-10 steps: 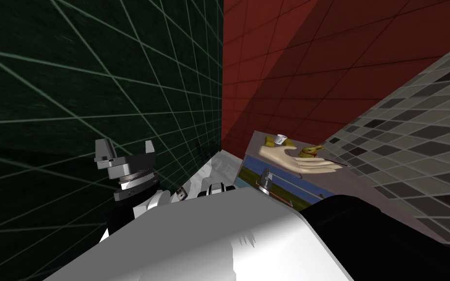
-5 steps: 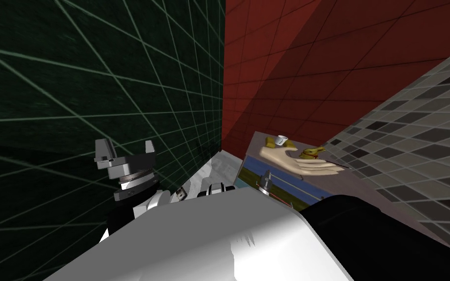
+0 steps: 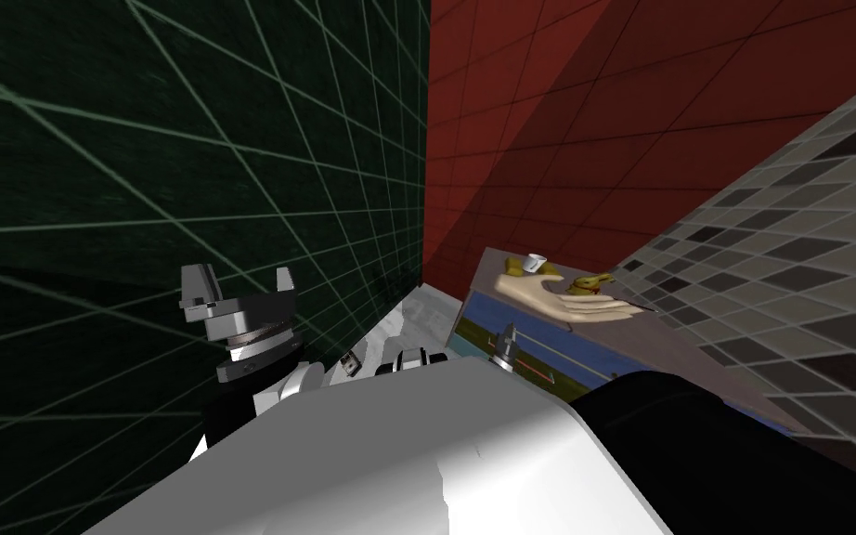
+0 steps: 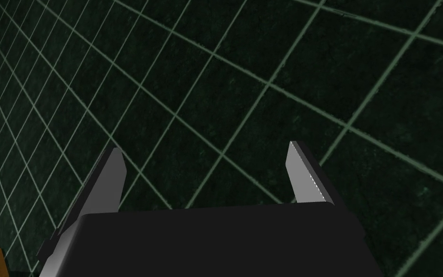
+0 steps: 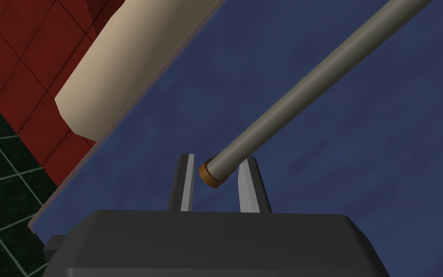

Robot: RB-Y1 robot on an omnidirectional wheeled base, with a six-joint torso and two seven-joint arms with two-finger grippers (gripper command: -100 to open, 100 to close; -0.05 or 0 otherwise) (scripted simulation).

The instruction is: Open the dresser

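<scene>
Our right gripper (image 5: 215,161) is open around the brown-capped end of the handle bar (image 5: 312,81), which runs lengthwise across the blue front of the dresser (image 3: 477,320). Our left gripper (image 4: 205,146) is raised at left, 2 fingers (image 4: 304,175) spread.

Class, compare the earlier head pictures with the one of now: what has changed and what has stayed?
The head camera has shifted slightly. The dresser's blue front shows a little broader, perhaps eased out. The right gripper, open around the grey bar handle, sits marginally higher in the picture. The left gripper stays open at the side.
</scene>
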